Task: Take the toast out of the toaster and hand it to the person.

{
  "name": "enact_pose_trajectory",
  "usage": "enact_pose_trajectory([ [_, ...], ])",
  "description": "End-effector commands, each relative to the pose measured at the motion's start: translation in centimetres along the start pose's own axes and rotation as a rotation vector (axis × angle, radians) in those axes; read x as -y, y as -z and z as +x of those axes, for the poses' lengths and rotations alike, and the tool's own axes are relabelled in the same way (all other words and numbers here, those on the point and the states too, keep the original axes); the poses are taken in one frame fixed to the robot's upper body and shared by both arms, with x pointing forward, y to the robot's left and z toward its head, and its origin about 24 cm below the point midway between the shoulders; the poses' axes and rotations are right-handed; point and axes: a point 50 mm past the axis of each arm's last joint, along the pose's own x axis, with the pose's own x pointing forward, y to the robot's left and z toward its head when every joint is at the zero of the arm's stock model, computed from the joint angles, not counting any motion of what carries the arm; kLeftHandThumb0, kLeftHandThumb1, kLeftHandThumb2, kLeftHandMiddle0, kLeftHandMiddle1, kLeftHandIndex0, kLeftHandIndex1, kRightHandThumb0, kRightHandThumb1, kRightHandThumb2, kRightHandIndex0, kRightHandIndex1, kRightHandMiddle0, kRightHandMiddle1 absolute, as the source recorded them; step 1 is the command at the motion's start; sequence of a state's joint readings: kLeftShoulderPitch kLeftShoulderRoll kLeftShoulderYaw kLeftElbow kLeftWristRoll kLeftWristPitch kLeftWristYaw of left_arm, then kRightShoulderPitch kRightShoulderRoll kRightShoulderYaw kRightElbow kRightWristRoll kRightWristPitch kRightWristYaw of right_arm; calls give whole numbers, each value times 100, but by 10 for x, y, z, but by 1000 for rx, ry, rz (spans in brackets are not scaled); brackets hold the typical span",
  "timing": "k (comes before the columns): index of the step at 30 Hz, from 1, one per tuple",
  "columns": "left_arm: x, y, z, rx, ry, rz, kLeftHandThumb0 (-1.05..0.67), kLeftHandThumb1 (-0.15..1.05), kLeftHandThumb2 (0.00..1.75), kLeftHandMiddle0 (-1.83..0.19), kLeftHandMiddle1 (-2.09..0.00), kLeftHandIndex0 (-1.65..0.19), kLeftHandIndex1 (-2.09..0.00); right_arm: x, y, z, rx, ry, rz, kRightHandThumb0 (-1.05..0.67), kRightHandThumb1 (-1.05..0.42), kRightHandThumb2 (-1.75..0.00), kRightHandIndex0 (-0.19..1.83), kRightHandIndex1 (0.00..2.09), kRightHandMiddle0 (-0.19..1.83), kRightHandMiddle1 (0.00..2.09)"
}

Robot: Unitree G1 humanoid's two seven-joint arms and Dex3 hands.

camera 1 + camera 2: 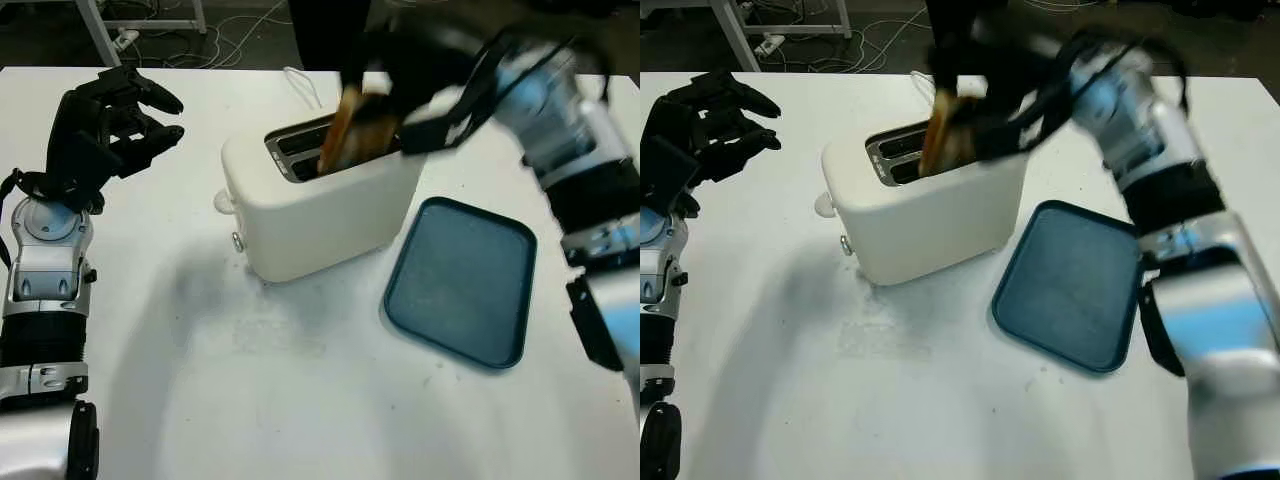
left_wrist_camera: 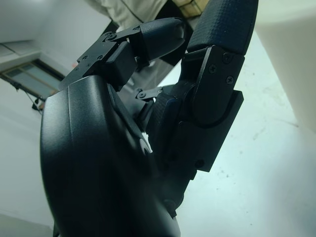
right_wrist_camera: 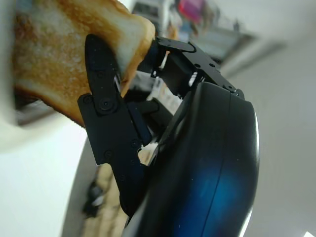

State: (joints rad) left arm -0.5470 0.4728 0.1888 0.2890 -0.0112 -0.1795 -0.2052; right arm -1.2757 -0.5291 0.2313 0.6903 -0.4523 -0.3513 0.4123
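Nearest, the white worktop (image 1: 300, 400) carries a dark blue rectangular plastic tray (image 1: 465, 280) with rounded corners, lying flat on the robot's right side. Just beside the tray, toward the middle, stands a cream-white two-slot toaster (image 1: 320, 205), its slots facing up and a small round knob on the end that faces the left arm. To the left, well apart from the toaster, the left robot hand (image 1: 115, 115) is raised above the worktop on its silver forearm; it holds nothing and is open, as the left wrist view (image 2: 163, 123) also shows. Farther back, the right robot hand (image 1: 400, 100) reaches over the toaster's top and is clamped on a browned slice of toast (image 1: 355, 130). The slice stands tilted, its lower part at the slot and its upper part above the toaster. In the right wrist view one black finger (image 3: 106, 123) presses flat against the toast's (image 3: 54, 59) golden face. Beyond the worktop's far edge, white cables (image 1: 235, 40) lie on the dark floor.
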Motion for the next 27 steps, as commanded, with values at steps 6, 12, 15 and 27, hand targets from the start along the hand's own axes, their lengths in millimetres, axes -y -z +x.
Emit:
enact_pose_trajectory([
  [6, 1, 3, -3, -8, -2, -2, -105, 92, 16, -80, -113, -65, -113, 45, 23, -15, -84, 187, 116, -50, -92, -45, 111, 175, 86, 175],
  [12, 1, 4, -3, -10, -1, -2, -105, 92, 16, -80, -113, -66, -113, 48, 53, -33, -185, 287, 206, -52, -92, -44, 105, 175, 83, 175],
  [15, 2, 4, -3, -11, -5, -5, -105, 92, 16, -80, -113, -66, -113, 39, 71, -43, -277, 360, 250, -52, -92, -42, 98, 175, 72, 175],
  [27, 2, 6, -4, -19, -3, -13, -105, 92, 15, -81, -112, -67, -113, -39, 130, -91, -571, 525, 563, -32, -92, -49, 84, 175, 55, 174],
])
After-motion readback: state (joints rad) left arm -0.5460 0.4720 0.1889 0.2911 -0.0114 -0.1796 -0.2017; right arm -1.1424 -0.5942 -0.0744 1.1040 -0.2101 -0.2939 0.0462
